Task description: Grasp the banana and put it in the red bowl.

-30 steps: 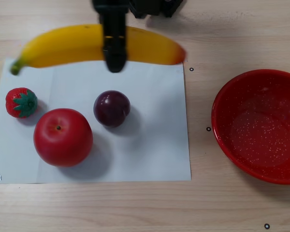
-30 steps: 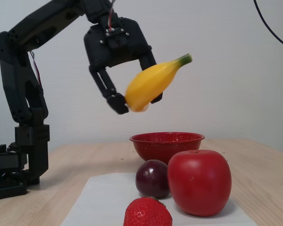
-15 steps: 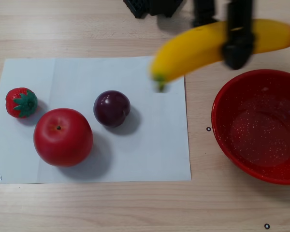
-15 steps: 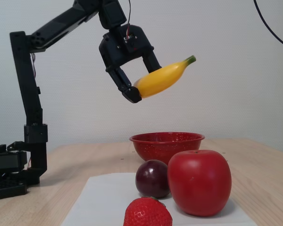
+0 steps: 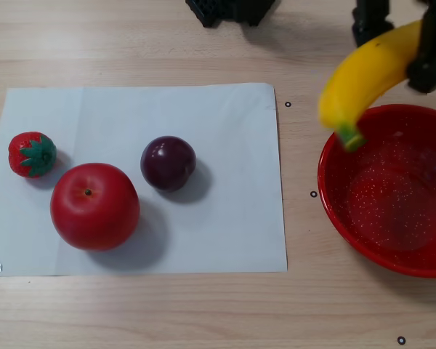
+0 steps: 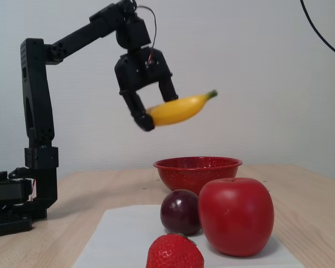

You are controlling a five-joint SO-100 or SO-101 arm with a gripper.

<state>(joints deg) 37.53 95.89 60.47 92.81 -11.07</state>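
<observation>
Fixed view: the black arm (image 6: 72,39) reaches up and over from its base at the left, and the gripper (image 6: 156,109) hangs high in the air with its jaws clamped on the banana (image 6: 178,109). The banana is clear of everything, well above the red bowl (image 6: 196,170), with open air all round it and between it and the bowl's rim. Its long axis lies nearly level here, green stem end raised slightly to the right, the other end hidden at the gripper.

In the other view, from above, the banana (image 5: 367,76) runs on a slant from upper right to lower left, its green stem end overlapping the upper left rim of the red bowl (image 5: 349,211). The gripper's fingers (image 5: 430,69) cross it near the frame's right edge, where its far end is cut off. The bowl's speckled inside is bare.

To the left on the wooden table (image 5: 131,313), a white paper sheet (image 5: 225,233) carries a plum (image 5: 168,163), a red apple (image 5: 94,206) and a strawberry (image 5: 32,154), all well apart from the bowl.
</observation>
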